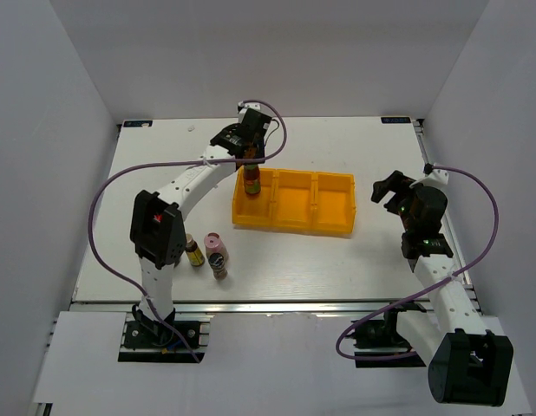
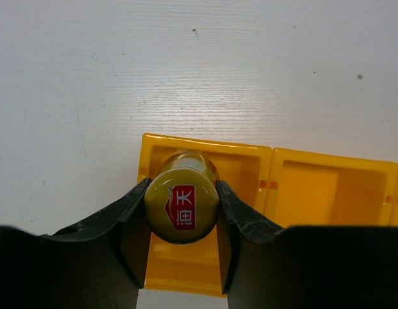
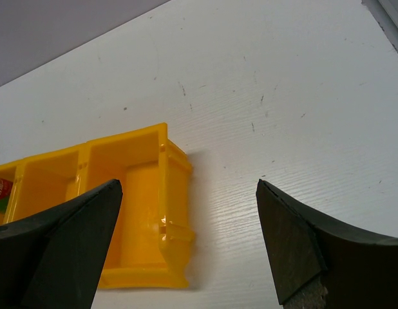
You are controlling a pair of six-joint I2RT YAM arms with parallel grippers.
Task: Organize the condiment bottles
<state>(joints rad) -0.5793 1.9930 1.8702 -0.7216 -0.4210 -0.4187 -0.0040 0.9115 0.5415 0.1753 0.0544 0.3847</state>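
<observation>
Right, from the top camera my left pincer [image 1: 250, 161] is clamped narrow on a yellow-capped bottle [image 1: 251, 182]. The bottle is upright, its long axis vertical and running straight down from the jaws into the leftmost compartment of the yellow tray [image 1: 333, 227]. Whether its base touches the compartment floor I cannot tell. A second yellow-capped bottle [image 1: 193, 252] and a pink-capped bottle [image 1: 217, 256] stand on the surface [image 1: 337, 269] at roughly 7 o'clock from that pincer. They are close by the left arm's base and well apart from the right pincer [image 1: 391, 192], so I judge the left arm the nearer one for them.

From the left wrist, the cap sits dead centre between the fingers [image 2: 131, 222], both pressing its sides, with the compartment directly beneath. I reckon the release calls for a straight descent with no sideways shift.

From the right wrist, the jaws stand wide with nothing between them, and the tray lies at about 9 o'clock.
</observation>
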